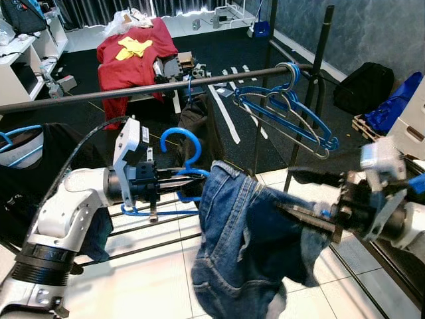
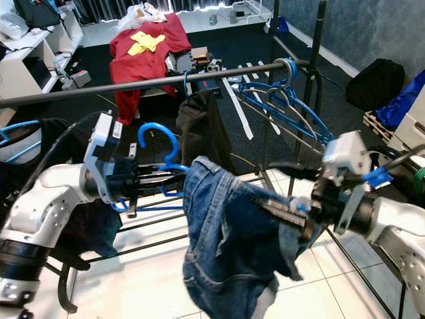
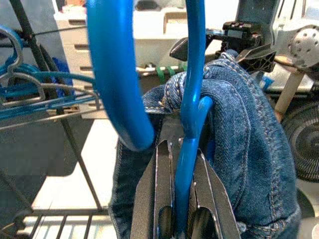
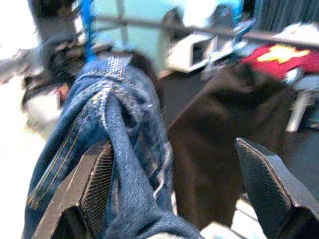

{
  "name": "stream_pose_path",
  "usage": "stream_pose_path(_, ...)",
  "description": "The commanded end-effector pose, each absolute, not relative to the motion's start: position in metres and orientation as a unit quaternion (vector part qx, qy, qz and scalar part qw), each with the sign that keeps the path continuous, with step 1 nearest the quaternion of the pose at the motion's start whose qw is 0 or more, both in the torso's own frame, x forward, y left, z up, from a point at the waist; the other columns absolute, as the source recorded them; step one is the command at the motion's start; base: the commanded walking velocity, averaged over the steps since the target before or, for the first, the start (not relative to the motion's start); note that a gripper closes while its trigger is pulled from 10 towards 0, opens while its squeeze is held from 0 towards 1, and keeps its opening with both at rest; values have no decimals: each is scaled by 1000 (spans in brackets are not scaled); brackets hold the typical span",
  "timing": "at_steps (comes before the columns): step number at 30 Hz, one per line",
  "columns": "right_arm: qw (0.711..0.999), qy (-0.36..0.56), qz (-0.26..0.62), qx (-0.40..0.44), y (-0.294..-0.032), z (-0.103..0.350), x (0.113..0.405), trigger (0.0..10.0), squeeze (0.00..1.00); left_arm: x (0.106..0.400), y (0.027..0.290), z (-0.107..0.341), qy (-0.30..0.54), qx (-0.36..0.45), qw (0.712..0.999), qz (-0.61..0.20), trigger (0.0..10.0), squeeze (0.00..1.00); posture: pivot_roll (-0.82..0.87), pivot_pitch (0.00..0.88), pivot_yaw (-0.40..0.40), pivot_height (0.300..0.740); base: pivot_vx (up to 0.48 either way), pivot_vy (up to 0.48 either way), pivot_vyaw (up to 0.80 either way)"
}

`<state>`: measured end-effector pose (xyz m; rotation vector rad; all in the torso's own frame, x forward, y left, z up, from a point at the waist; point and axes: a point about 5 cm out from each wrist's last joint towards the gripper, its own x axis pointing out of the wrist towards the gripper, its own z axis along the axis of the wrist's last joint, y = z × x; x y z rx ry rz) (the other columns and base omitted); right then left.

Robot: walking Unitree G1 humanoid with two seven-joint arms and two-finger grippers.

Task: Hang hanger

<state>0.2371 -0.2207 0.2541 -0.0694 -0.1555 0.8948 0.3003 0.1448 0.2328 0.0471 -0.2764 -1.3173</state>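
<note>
Left claw (image 1: 174, 181) reaches level toward 3 o'clock, clamped on the blue hanger (image 1: 180, 153) below the rail (image 1: 133, 90). Right claw (image 2: 275, 193) points toward 9 o'clock, spread wide around draped jeans (image 1: 246, 246). Open rail at 12.

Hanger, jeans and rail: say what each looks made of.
Hanger: probably plastic or plastic-coated, given its smooth, glossy blue tube; the left hand is clamped on its neck.
Jeans: denim, matte blue weave with pale stitched seams.
Rail: likely metal, a thin, straight dark bar with a dull sheen.
</note>
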Motion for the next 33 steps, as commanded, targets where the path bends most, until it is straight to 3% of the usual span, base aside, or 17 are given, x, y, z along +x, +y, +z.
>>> stream_pose_path(1,903,-121,411,1,-224,263,234,10000,243,300,142,246,-169,-1,777,-607,588,0,-113,96,89,740,0,0,0)
stream_pose_path(2,901,-127,415,22,-225,260,230,10000,0,301,140,249,-179,-9,778,-602,627,0,-120,99,92,740,0,0,0)
stream_pose_path(9,893,-110,433,58,-224,247,217,10000,0,303,138,254,-192,-19,778,-597,745,0,-128,103,92,740,0,0,0)
stream_pose_path(33,913,-81,393,71,-238,235,200,10000,0,310,152,258,-197,-7,797,-570,1647,0,-141,106,91,740,0,0,0)
